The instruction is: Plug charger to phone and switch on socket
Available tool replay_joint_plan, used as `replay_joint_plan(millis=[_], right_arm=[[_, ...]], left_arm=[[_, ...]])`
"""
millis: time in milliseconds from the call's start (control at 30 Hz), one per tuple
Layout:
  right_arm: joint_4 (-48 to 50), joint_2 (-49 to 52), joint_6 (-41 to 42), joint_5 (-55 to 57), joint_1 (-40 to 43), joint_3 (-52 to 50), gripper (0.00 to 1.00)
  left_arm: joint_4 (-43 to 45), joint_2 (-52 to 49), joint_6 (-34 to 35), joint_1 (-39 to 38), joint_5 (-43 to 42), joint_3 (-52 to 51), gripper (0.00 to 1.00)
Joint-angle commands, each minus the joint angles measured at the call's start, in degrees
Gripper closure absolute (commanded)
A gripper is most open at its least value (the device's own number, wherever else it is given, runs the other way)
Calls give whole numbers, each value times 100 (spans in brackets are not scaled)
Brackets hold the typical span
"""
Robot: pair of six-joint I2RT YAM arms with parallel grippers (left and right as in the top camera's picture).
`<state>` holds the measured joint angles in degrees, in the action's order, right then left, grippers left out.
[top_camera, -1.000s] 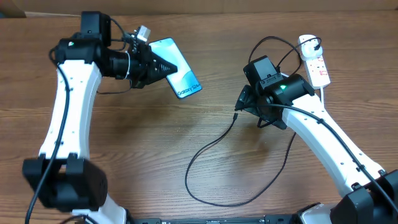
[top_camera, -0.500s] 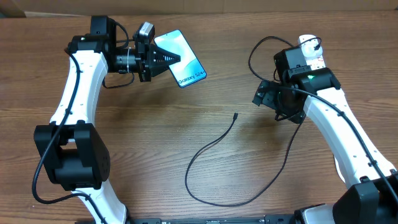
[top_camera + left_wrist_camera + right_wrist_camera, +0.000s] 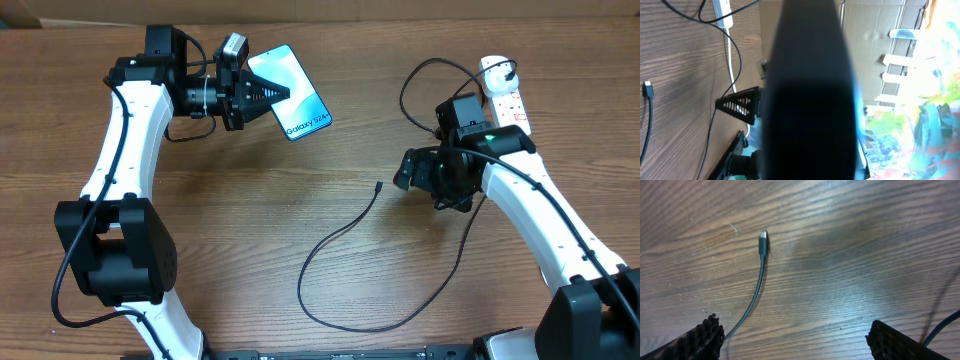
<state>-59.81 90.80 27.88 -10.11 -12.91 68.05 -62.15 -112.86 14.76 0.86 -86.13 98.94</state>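
The phone [image 3: 296, 94], with its blue-teal screen lit, is held above the table at the back left by my left gripper [image 3: 262, 96], which is shut on one long side. In the left wrist view its dark back [image 3: 810, 90] fills the middle. The charger's thin black cable [image 3: 330, 245] loops over the table, and its connector tip [image 3: 378, 185] lies free. My right gripper [image 3: 406, 170] hovers just right of the tip, open and empty. In the right wrist view the tip [image 3: 762, 242] lies ahead of the wide-apart fingers [image 3: 800, 345]. The white socket [image 3: 505, 95] lies at the back right.
The socket's thick white cord [image 3: 520, 150] runs toward the front behind my right arm. Another loop of black cable [image 3: 425, 85] curls left of the socket. In the left wrist view the socket's end [image 3: 722, 7] and its cord [image 3: 730, 45] show at the upper left.
My right gripper has moved left and forward, closer to the connector tip, over the last half second. My left gripper holds the phone where it was half a second ago.
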Motion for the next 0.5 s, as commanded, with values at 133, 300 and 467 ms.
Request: replay_joint_plan(millis=[133,300,467], right_arm=[[166,-101,-142,-201,-20,-22,9],[164,-101,-140,-201,-20,-22,10],[164,-101,-138,-203,-20,-22,10]], left_arm=[[31,4,-138,24,-205,79,96],[33,4,-61,26,-201,79,96],[153,4,-61,24,-26,79,96]])
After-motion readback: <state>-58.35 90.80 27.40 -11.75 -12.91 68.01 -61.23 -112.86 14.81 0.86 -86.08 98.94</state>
